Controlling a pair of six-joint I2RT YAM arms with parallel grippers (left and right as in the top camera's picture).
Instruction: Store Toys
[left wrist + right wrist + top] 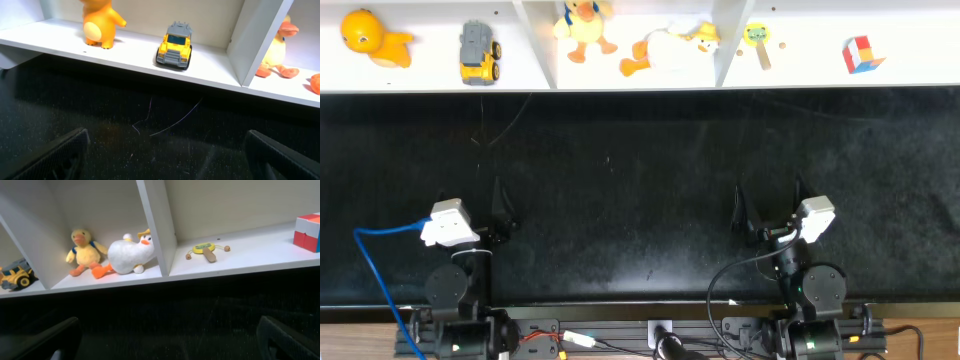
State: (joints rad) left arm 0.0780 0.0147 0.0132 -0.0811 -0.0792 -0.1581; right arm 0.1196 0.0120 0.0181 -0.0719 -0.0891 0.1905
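Black mat (640, 170) covering the worktop, with a white three-bay shelf (620, 82) along its far edge. Left bay: orange figure (375, 38) and yellow truck (479, 52), standing apart. Middle bay: yellow plush duck (585, 28) upright, with the white plush goose (670, 50) lying just beside it. Right bay: small rattle drum (758, 42) and coloured cube (861, 54), well apart. Both arms sit raised at the near edge, well apart from the shelf. Left gripper (166, 135) and right gripper (168, 321) have fingers spread wide, holding nothing.
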